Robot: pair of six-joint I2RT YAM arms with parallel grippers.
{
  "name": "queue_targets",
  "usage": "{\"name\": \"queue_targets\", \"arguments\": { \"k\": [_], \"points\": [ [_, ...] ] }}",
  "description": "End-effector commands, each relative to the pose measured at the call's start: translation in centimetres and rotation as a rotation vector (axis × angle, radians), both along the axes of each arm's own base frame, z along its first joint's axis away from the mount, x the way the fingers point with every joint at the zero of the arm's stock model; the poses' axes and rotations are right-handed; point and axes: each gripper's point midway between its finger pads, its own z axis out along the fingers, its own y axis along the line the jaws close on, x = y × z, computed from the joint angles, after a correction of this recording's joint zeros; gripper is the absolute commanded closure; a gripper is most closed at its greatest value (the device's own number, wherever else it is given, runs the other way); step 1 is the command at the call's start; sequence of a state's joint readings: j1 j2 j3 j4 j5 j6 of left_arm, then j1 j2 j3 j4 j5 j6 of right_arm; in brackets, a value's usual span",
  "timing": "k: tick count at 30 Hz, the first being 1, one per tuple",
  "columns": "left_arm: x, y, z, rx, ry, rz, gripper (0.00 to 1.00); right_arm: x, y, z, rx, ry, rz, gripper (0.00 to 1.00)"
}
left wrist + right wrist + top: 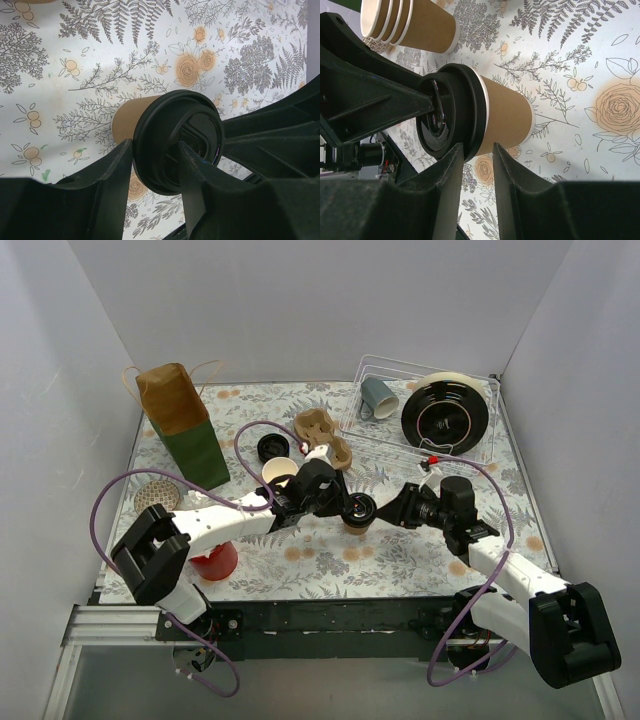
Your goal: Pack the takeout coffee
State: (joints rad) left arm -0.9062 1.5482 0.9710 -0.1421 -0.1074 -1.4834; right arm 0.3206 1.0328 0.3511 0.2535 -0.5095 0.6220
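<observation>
A tan kraft takeout cup (357,524) with a black lid (360,507) stands mid-table between both grippers. In the left wrist view, my left gripper (155,160) is shut on the rim of the lid (175,145), which sits on the cup (127,120). One finger lies outside the rim and the other across the lid's top. In the right wrist view, my right gripper (477,150) has its jaws a narrow gap apart with nothing between them. Its tips are right beside the cup (507,112) and the lid (450,112). A stack of open tan cups (280,472) stands behind.
A loose black lid (272,448) and a brown pulp cup carrier (322,435) lie behind the cups. A green-and-brown paper bag (185,425) stands back left. A wire rack (480,455) holds a grey-blue mug (377,397) and a black plate (447,412). A red cup (215,562) is near left.
</observation>
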Motion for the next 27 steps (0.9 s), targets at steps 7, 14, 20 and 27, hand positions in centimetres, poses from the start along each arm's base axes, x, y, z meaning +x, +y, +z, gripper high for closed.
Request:
{"name": "queue_targets", "arguments": {
  "k": [7, 14, 20, 27],
  "points": [
    [-1.8, 2.2, -4.8, 0.118, 0.118, -0.005, 0.62, -0.1, -0.3, -1.5, -0.006, -0.003, -0.024, 0.80],
    [-2.0, 2.3, -5.8, 0.129, 0.145, -0.008, 0.62, -1.1, -0.7, -3.8, 0.012, 0.050, -0.056, 0.99],
    [-2.1, 2.4, -6.4, 0.133, 0.163, -0.007, 0.62, -1.4, -0.9, -4.6, 0.013, 0.082, -0.076, 0.99],
    [-2.0, 2.0, -5.7, 0.140, 0.139, -0.067, 0.61, -1.1, -0.1, -0.4, 0.061, 0.022, -0.033, 0.71]
  ]
}}
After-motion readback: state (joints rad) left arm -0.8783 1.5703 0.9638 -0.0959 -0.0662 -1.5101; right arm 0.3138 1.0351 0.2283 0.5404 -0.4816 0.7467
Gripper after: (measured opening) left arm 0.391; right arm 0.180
